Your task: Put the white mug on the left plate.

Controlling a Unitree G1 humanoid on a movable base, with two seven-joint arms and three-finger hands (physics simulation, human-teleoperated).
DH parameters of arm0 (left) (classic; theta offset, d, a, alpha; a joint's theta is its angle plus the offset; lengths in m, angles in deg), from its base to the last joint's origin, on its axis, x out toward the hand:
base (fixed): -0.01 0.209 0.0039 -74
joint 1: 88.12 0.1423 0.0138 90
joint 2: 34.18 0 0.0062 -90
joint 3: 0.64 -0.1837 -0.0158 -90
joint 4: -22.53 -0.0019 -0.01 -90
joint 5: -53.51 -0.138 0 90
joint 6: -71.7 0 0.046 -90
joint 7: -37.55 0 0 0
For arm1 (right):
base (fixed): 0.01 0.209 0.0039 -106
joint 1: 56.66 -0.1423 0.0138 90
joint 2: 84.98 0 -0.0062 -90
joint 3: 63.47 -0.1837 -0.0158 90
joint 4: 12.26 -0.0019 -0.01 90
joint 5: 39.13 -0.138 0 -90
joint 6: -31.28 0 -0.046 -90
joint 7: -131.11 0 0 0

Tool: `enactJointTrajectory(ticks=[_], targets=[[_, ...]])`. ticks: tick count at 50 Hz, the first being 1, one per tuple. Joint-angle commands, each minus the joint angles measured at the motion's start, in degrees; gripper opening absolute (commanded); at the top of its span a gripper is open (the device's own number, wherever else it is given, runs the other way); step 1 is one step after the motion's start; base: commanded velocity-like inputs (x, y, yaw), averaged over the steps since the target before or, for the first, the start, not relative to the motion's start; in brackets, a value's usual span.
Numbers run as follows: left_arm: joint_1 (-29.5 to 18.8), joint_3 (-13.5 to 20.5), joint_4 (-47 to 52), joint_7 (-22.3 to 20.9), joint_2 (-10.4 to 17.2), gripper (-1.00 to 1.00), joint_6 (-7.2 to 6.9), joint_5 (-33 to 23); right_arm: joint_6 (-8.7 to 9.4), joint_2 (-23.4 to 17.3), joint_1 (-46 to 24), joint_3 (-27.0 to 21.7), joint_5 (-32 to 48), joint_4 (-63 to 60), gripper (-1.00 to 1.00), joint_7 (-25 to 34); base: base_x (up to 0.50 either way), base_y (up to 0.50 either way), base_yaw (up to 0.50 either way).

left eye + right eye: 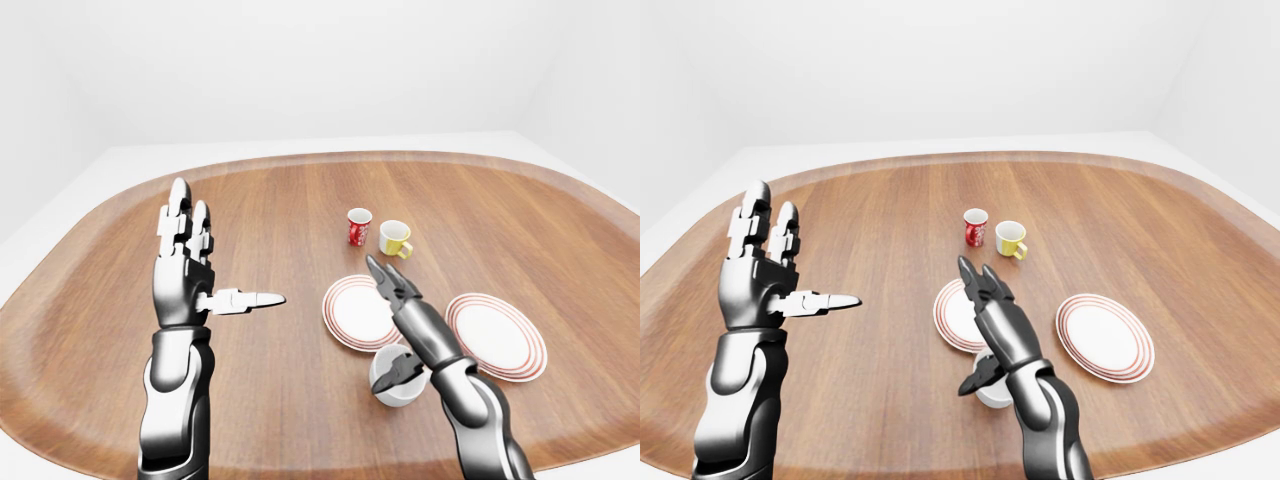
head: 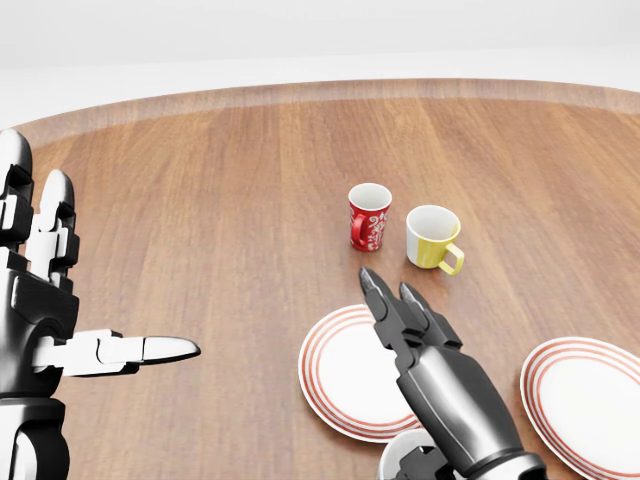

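The white mug [image 1: 393, 381] sits on the tabletop [image 1: 280, 210] just near of the left plate [image 1: 356, 312]. The right hand [image 1: 392, 320] hovers over it, fingers spread; left hand [image 1: 190, 262] raised, open.

Head view: close, looks down at table [image 2: 200, 200]. Eye views: farther out, see whole table, white wall [image 1: 300, 70]. All share cups, plates, both arms.

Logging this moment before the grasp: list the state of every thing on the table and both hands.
white mug: upright on the table, below the left plate, under the right hand.
left plate: bare.
right plate: bare.
red mug: upright.
yellow mug: upright.
left hand: open, raised.
right hand: open, holding nothing.
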Motion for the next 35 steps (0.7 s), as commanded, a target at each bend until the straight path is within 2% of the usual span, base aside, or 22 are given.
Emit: enactJointTrajectory(ticks=[1,16,35], targets=[[0.0,0.0,-0.1,0.0,0.0,1.0,0.0,0.0,0.0,-0.1,0.9,0.1,2.1,0.8,1.0,1.7,0.0,0.0,0.0],[0.0,0.0,0.1,-0.1,0.0,1.0,0.0,0.0,0.0,0.0,0.4,-0.8,3.5,0.3,1.0,4.7,0.0,0.0,0.0],[0.1,-0.1,0.2,-0.1,0.0,1.0,0.0,-0.1,0.0,0.0,0.5,-1.2,5.2,2.3,1.0,5.1,0.0,0.0,0.0]])
